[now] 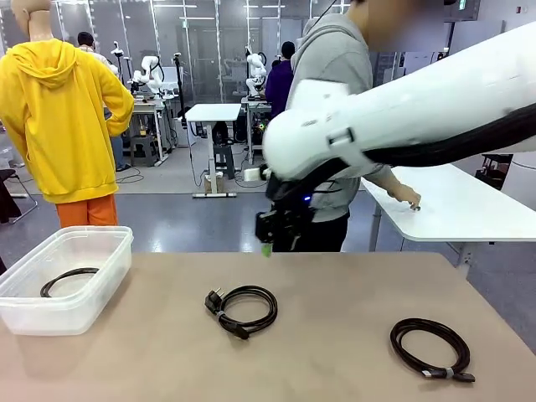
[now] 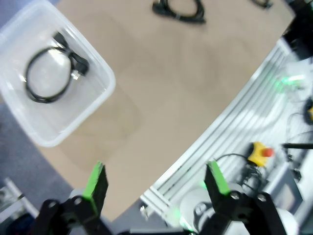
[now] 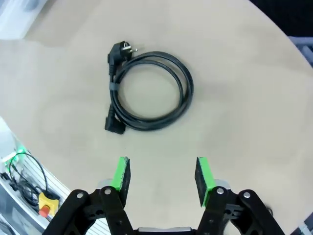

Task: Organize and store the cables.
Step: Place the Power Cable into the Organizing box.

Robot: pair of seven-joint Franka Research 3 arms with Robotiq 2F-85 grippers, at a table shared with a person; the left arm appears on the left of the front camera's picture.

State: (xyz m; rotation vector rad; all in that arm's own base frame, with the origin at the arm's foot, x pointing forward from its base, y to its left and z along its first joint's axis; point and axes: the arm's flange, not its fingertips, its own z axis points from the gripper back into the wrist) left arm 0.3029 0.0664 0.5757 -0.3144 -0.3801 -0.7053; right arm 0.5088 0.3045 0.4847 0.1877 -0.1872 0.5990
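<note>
Hovering over the middle of the bench [image 1: 335, 285], the right gripper [image 3: 161, 172] hangs from the white right arm [image 1: 435, 100], which reaches in from the right side. Its jaws are spread with nothing between them, and the green pads [image 3: 121, 174] touch nothing.

Just ahead of it in the wrist view, a coiled black power cord [image 3: 149, 93] lies flat on the bench with a plug at each end and a small band round the loop. It is apart from the gripper.

A second coiled cable [image 1: 429, 347] lies flat near the right front of the bench, bound with a small light tie, well apart from the power cord.

A third coiled cable [image 2: 49, 73] sits inside the clear plastic bin [image 1: 84, 239] at the left end of the bench.

The left gripper [image 2: 156, 176] is up over the robot-side edge of the bench. Its jaws are spread wide and empty, the bin is well apart from it, and a yellow box with a red button [image 2: 258, 152] lies below the bench edge.

A person in a grey hoodie [image 1: 335, 59] stands at the far side, turned sideways. One hand [image 1: 408, 198] rests on a white table [image 1: 469, 209] behind the bench.
</note>
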